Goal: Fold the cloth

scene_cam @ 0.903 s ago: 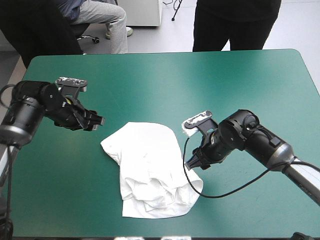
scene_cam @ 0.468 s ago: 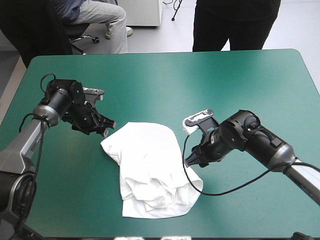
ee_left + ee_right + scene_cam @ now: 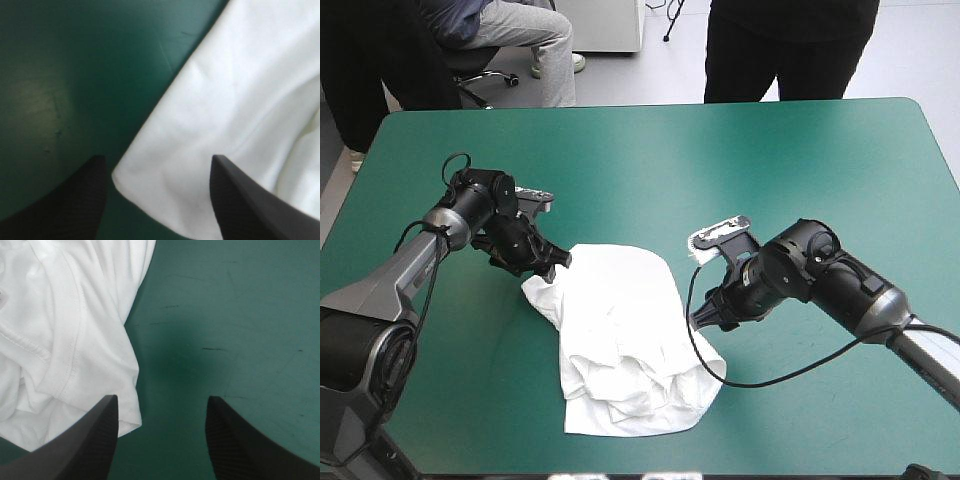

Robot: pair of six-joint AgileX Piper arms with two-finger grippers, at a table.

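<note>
Under it all, the table point(image 3: 720, 150) with its teal-green cover; on top of that, the T-shirt point(image 3: 620, 330), white and short-sleeved; lies in a loose, crumpled heap with bare cover all round it; looks smooth and flat at its far end, bunched up in soft folds at its near end.

At the T-shirt's far left corner, the left gripper point(image 3: 558, 265); sits low there with its black fingers point(image 3: 65, 200) spread wide apart; grips nothing. Seen from the left wrist, takes that corner of the T-shirt into the gap; keeps one finger over bare cover just off the T-shirt and the other over the white cloth; touching the cloth or not, cannot tell.

At the T-shirt's right edge, about halfway along it, the right gripper point(image 3: 705, 318); opened wide too, with nothing held. Seen from the right wrist, has one finger just over the T-shirt's edge, close to a stitched hem point(image 3: 75, 340), and the other out over bare cover beside the T-shirt; shows mostly bare cover in the gap, with only a small bit of the T-shirt's edge poking in.
</note>
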